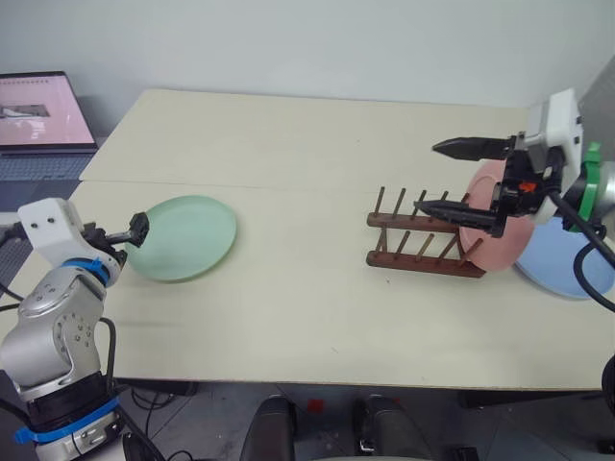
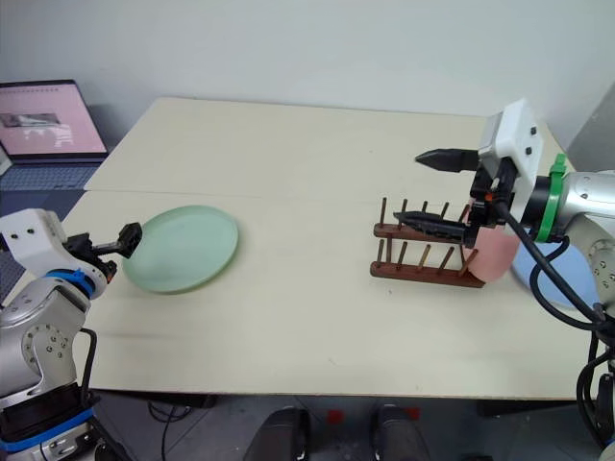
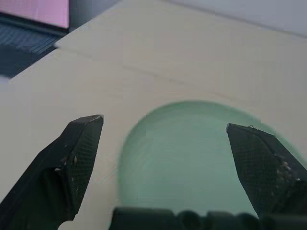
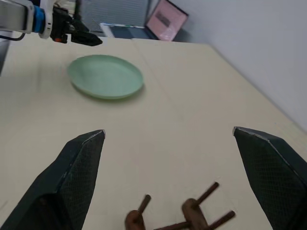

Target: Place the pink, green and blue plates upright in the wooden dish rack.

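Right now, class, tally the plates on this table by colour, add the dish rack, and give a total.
Green plate: 1
Pink plate: 1
Blue plate: 1
Wooden dish rack: 1
Total: 4

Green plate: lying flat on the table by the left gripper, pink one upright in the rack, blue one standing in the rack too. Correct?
Not quite: the blue plate lies flat on the table beyond the wooden dish rack, as the left eye view shows. The green plate does lie flat by the open left gripper, and the pink plate stands in the rack.
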Action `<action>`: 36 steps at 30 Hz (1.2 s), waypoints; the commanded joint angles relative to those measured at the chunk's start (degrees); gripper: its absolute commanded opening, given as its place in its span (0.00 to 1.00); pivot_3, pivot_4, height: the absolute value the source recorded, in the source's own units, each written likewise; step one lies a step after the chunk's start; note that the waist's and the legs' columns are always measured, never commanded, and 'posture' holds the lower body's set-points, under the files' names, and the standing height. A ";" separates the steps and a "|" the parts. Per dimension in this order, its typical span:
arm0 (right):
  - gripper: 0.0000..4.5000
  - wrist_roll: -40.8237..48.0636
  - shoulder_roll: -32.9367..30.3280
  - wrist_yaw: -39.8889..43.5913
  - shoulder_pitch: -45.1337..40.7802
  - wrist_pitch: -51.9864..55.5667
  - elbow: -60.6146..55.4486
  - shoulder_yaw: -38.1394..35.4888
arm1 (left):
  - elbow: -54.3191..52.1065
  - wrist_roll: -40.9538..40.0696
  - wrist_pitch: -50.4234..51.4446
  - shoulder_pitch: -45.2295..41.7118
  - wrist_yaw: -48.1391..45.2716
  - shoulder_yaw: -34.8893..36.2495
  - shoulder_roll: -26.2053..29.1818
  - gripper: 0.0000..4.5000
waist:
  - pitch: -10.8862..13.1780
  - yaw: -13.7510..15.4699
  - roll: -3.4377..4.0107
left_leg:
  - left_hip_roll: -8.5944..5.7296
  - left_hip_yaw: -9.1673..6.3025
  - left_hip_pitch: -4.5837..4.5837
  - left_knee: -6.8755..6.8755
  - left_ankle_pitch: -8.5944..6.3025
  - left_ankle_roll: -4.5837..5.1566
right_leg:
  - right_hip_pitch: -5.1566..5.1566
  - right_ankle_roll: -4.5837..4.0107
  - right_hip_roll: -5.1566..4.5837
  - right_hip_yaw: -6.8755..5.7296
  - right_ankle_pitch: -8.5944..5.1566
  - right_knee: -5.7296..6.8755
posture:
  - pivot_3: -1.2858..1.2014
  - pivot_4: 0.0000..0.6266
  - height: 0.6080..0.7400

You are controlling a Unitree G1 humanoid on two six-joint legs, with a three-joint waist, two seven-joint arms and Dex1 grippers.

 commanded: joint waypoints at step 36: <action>1.00 -13.24 4.03 8.65 -2.99 -10.04 -0.70 10.50 | 3.20 -16.92 20.96 -10.25 12.66 7.58 -11.34 0.00 | -0.04 -0.17 -0.10 | -0.19 0.02 0.17 0.03 0.01 -0.01 | 0.11 -0.07 -0.19 0.06 0.29 0.03 | 0.52 0.24 1.00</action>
